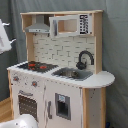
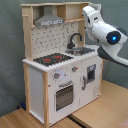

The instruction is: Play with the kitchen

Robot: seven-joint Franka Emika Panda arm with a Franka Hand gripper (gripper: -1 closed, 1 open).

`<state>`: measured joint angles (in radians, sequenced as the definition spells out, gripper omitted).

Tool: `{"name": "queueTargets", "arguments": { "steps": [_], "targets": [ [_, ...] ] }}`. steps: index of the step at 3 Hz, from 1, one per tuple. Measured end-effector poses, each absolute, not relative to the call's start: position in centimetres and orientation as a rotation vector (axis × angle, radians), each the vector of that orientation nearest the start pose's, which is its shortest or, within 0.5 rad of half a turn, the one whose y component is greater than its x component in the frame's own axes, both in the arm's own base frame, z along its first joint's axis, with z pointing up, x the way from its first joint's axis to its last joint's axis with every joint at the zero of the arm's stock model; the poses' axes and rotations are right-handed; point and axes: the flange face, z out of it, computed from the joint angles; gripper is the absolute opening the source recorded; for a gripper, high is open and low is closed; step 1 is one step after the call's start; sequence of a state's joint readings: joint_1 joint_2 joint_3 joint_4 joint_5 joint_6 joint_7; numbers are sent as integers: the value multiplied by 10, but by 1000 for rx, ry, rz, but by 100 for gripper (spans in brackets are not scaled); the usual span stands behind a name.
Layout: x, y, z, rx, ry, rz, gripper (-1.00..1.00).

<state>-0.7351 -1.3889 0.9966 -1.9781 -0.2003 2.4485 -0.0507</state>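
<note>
The kitchen is a tall toy of white panels and light wood, seen in both exterior views. It has a black stove with red burners, a black faucet over a sink, a grey hood and an oven door. My gripper hangs beside the kitchen's upper shelf on the second exterior view's right. In the first exterior view only a white part of the gripper shows at the left edge, apart from the kitchen.
A grey curtain hangs behind the kitchen. The kitchen stands on a light wooden surface. My white arm with a blue light reaches in from the second exterior view's right. A white rounded part sits at the first exterior view's bottom.
</note>
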Motion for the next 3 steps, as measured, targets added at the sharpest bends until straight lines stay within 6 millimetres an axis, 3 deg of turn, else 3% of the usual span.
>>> {"name": "queueTargets", "arguments": {
  "steps": [1, 3],
  "targets": [
    [210, 500, 652, 1271, 667, 1277, 100],
    [156, 569, 592, 1024, 865, 1196, 100]
  ]
}}
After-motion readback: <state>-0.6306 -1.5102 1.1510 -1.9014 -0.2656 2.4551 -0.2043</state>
